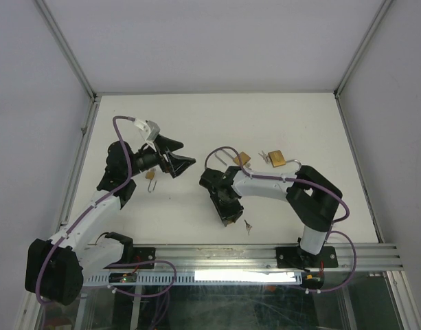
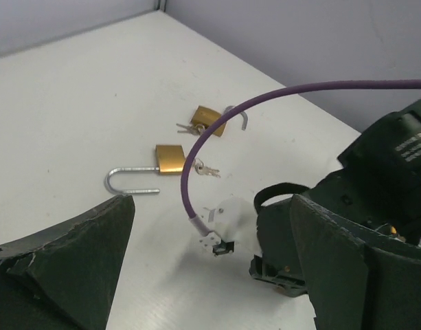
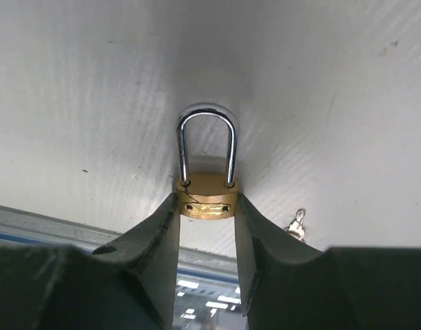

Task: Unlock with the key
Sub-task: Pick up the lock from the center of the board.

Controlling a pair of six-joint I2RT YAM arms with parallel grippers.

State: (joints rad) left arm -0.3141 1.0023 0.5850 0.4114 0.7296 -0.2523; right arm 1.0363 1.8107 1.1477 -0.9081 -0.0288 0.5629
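Note:
My right gripper (image 3: 207, 207) is shut on a small brass padlock (image 3: 207, 194), gripping the body by its sides. The steel shackle (image 3: 207, 141) is closed and points away towards the table. In the top view this gripper (image 1: 227, 213) is low over the table near the front rail. A small key (image 3: 297, 223) lies on the table just to its right; it also shows in the top view (image 1: 248, 225). My left gripper (image 1: 178, 157) is open and empty, held above the table left of centre; in its wrist view (image 2: 211, 201) the jaws stand wide apart.
Two more brass padlocks lie behind the right arm: one (image 2: 171, 159) with its shackle swung open and keys beside it, one (image 2: 208, 120) farther back with keys. Another small padlock (image 1: 150, 177) lies under the left arm. The right arm's purple cable (image 2: 189, 172) arcs across the left wrist view.

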